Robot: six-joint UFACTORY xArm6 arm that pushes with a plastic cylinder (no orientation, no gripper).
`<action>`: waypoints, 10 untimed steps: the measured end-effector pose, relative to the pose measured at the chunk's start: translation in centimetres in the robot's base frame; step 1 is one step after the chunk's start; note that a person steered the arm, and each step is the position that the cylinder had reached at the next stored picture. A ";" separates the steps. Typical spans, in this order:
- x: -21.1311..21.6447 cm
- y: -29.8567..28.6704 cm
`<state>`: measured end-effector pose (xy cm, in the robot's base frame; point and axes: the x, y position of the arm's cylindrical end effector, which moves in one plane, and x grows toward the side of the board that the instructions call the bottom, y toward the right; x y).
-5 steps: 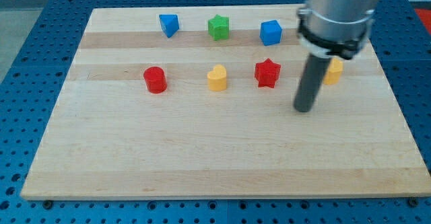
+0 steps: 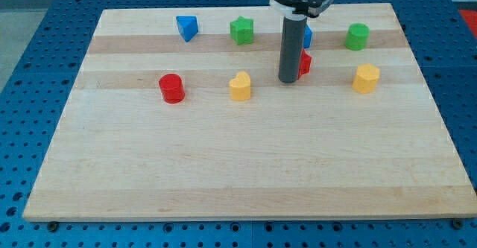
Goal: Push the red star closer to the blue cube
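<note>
The red star [image 2: 304, 62] lies in the upper middle of the wooden board [image 2: 238, 159], mostly hidden behind my rod. The blue cube [image 2: 308, 34] sits just above it, also partly hidden; the two look very close or touching. My tip [image 2: 288, 80] rests on the board at the star's lower left edge, against it or nearly so.
A blue wedge-like block [image 2: 186, 27] lies at the view's top left and a green star at the top middle. A green cylinder [image 2: 357, 36] and a yellow hexagon [image 2: 365, 78] are at the right. A red cylinder [image 2: 171, 88] and a yellow heart [image 2: 240, 86] lie left of my tip.
My rod moved left from the star's right to its lower left. The red star shifted up and slightly right, toward the blue cube. The green cylinder is now uncovered.
</note>
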<state>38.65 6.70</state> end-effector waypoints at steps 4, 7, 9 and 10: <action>-7.7 0.9; -9.7 0.8; -9.7 0.1; -9.7 3.6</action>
<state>28.91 10.26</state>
